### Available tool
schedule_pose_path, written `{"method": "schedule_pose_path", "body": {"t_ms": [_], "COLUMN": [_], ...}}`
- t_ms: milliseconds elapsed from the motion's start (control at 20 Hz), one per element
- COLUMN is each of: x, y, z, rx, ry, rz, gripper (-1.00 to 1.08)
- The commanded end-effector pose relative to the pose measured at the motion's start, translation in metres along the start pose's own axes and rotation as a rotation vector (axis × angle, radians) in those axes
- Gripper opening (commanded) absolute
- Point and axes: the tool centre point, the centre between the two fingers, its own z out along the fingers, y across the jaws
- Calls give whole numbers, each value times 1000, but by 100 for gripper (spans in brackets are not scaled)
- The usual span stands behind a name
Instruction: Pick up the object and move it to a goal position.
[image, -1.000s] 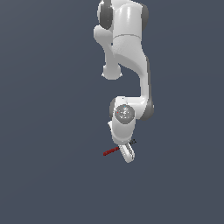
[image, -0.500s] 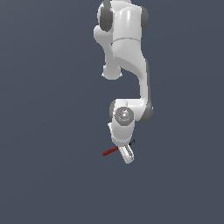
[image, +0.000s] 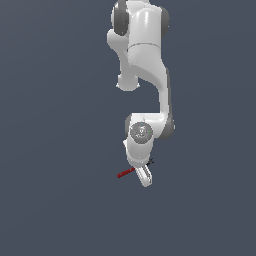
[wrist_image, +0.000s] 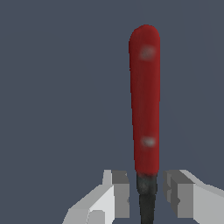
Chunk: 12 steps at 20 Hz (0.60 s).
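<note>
Red rod (wrist_image: 145, 100) with black end, lying between the jaws. Jaws spread, gaps either side, not gripping. Pointing toward eight o'clock in the exterior view.

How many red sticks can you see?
1. The red stick lies between the gripper fingers, its black end there, gaps on both sides. In the exterior view it pokes out left.

Rod's (wrist_image: 145, 109) black end cut off by wrist pic edge; claw (wrist_image: 146, 194) contact w/ it unclear; ext. view too small.
</note>
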Motion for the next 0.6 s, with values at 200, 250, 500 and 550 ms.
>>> {"method": "schedule_pose_path", "body": {"t_ms": [200,250,500,550], "x": [-1,-1,-2,-3], "y": [7,9,24,27], "z": [-4,-5,-14,-16], "rx": [0,0,0,0], "ry": [0,0,0,0], "rz": [0,0,0,-1], "gripper": [-100,-100,-100,-100]}}
